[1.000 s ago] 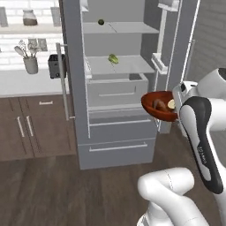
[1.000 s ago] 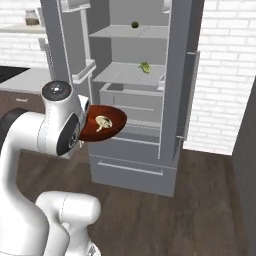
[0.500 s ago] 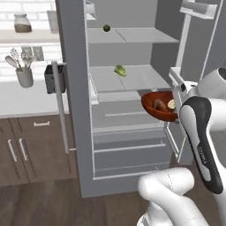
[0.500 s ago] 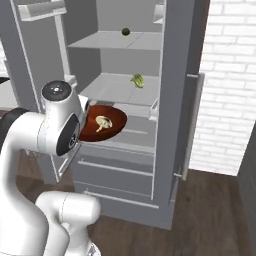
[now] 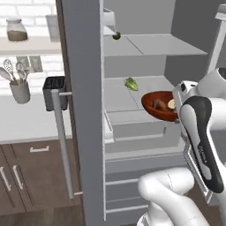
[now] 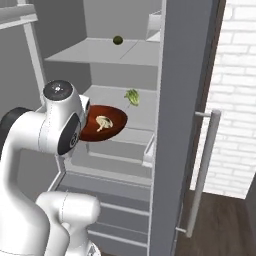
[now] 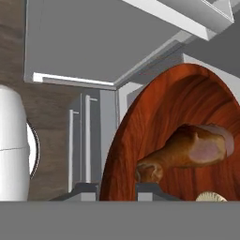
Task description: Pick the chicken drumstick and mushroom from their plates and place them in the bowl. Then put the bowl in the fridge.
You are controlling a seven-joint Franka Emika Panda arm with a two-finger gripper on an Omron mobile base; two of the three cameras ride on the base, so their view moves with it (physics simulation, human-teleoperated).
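Two pieces of food lie in the bowl [image 5: 161,106]: the chicken drumstick [image 7: 187,151] stretches across its middle, and the mushroom [image 6: 103,122] sits close by, its pale cap just peeking at the bottom edge of the hand view. The gripper [image 7: 117,187] is clamped on the bowl's rim, one dark finger [image 7: 151,190] inside the rim and the other outside it, jaws drawn close together on the wood. The arm holds the bowl in the air at the front of the open fridge [image 5: 84,110], level with the middle shelf [image 6: 117,97] and over the front edge of the drawer [image 5: 132,121] below that shelf; whether the bowl touches anything under it cannot be told. On the middle shelf, behind the bowl and toward the back, lies a leafy green vegetable [image 5: 131,83]. A small dark green round fruit [image 6: 118,40] rests near the back edge of the upper shelf. To the left of the fridge door, a counter [image 5: 26,126] carries a grey cup of utensils [image 5: 18,88] and a dark toaster [image 5: 55,92] near the wall, with a jar [image 5: 17,30] on a shelf above
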